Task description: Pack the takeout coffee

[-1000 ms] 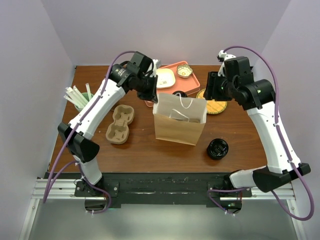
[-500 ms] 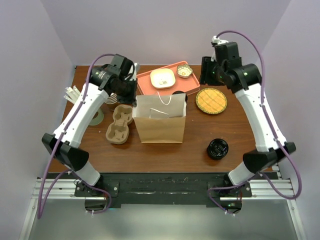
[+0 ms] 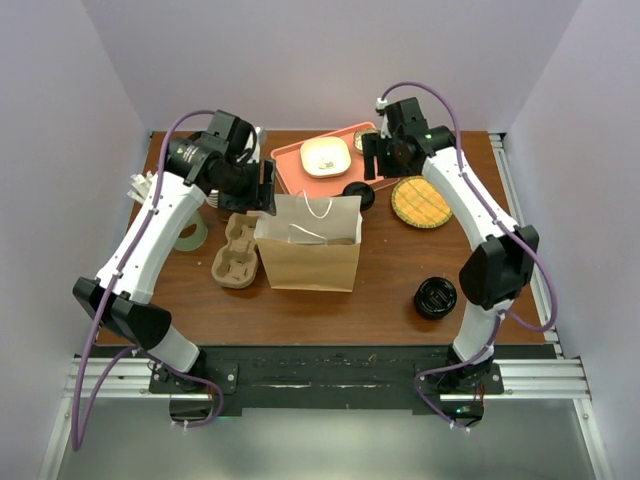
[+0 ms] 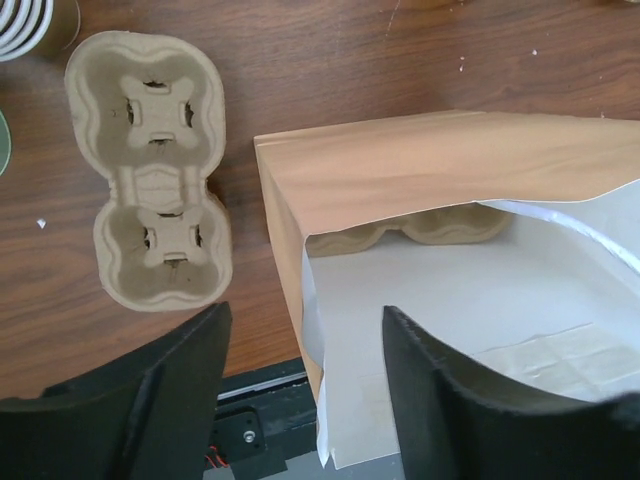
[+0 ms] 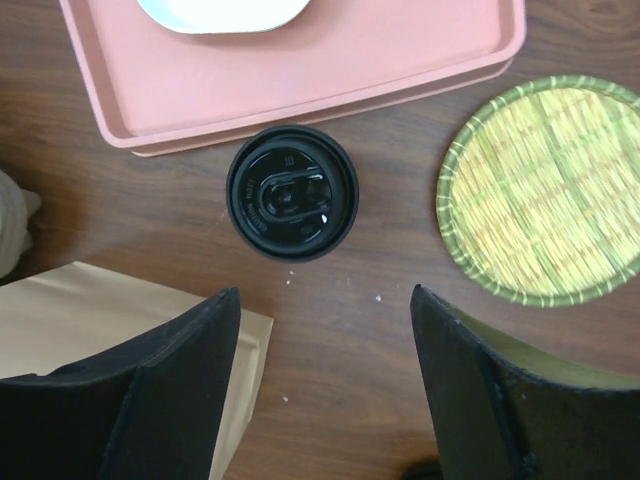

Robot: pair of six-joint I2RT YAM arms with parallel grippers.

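The takeout coffee [image 5: 292,192], a cup under a round black lid, stands upright on the table just in front of the pink tray [image 5: 300,90] and behind the bag [image 3: 310,245]; in the top view the coffee [image 3: 358,193] is at the bag's back right corner. My right gripper [image 5: 325,293] hangs open above the table just short of it, nothing between its fingers. The brown paper bag [image 4: 420,170] stands open, with a pulp carrier [image 4: 420,225] inside. My left gripper [image 4: 303,315] is open, its fingers on either side of the bag's left rim.
A second pulp cup carrier [image 3: 238,252] lies left of the bag. A squat black round piece [image 3: 436,297] sits front right. A woven green coaster [image 5: 545,190] lies right of the coffee. The tray [image 3: 290,165] holds a white dish [image 3: 325,155].
The left gripper, shut before, has opened at the bag's rim, after the bag shifted left. The right arm swung left and down toward the coffee, its jaws wider.
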